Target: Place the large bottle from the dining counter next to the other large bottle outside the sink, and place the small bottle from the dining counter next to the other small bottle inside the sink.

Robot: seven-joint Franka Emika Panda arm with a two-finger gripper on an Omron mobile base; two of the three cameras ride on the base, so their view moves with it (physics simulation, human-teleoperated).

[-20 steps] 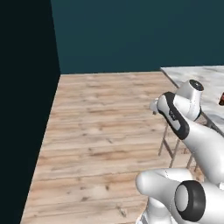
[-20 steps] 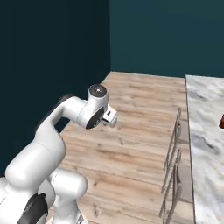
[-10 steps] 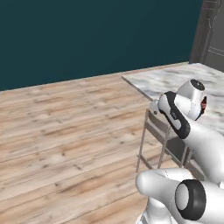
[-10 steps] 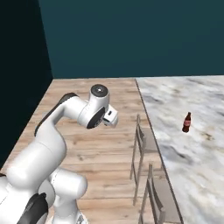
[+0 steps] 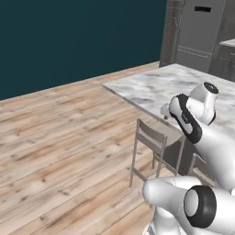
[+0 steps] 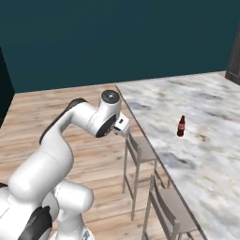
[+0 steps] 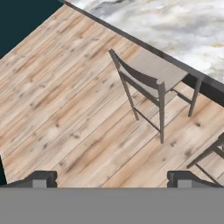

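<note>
A small dark bottle (image 6: 181,126) stood upright on the marble dining counter (image 6: 206,145), a little in from the edge with the stools, waiting to be collected. The gripper (image 7: 112,181) hung over the wooden floor beside a stool (image 7: 148,83), jaws apart and empty, because the arm had not yet reached the counter.

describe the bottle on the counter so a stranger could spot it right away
Find the long white-and-grey marble dining counter with grey wooden stools tucked along its edge. On its top, a little in from that edge, stands a small dark brown bottle with a red label, upright and alone, nothing else near it.
</note>
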